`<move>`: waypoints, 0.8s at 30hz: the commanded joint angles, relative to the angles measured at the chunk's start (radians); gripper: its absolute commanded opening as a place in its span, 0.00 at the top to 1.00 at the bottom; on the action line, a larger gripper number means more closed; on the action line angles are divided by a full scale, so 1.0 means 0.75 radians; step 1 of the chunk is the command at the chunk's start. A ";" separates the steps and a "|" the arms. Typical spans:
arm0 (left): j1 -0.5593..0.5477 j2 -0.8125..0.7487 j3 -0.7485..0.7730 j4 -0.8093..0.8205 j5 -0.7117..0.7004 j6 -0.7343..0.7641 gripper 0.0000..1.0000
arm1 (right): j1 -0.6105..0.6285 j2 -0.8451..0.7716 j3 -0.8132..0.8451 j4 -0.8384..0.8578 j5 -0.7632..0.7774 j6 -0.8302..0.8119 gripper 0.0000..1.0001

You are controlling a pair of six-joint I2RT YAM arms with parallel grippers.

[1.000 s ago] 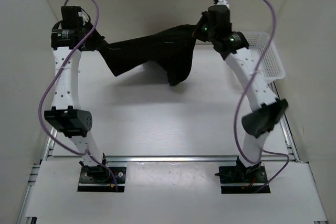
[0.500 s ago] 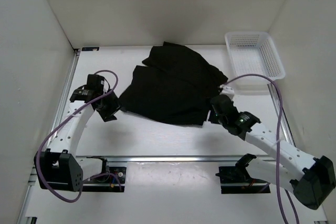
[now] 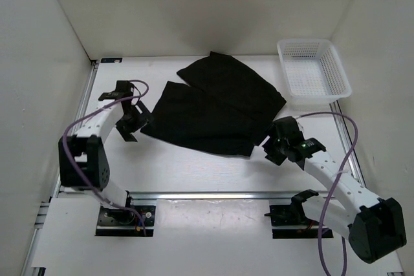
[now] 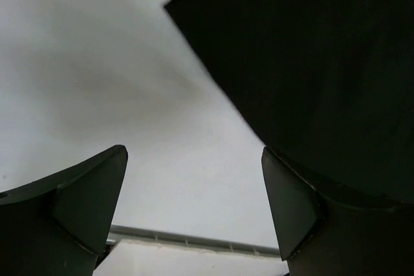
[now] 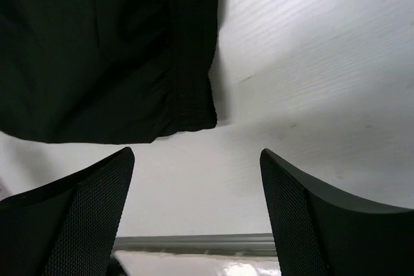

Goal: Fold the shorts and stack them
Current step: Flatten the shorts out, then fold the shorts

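Pincers: note that your left gripper and right gripper both stand released and empty, each just beside the shorts spread on the table.

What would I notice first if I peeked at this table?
The big black shorts lie spread in the middle of the table. The left gripper and the right gripper sit open at either side, holding nothing. A white mesh basket stands at the far right corner.

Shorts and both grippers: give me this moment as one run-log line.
shorts: flat on table, unheld | left gripper: open, empty, at shorts' left edge | right gripper: open, empty, at shorts' near-right corner
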 commanded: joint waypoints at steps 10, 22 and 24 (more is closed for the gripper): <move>0.003 0.474 0.243 0.097 -0.077 0.024 0.14 | -0.051 0.305 -0.150 0.475 -0.290 0.203 0.24; 0.097 0.534 0.313 0.097 -0.091 0.026 0.90 | 0.021 0.529 0.032 0.326 -0.078 0.162 1.00; 0.142 0.471 0.301 0.097 -0.075 0.038 0.90 | 0.021 0.508 0.061 0.291 -0.031 0.055 1.00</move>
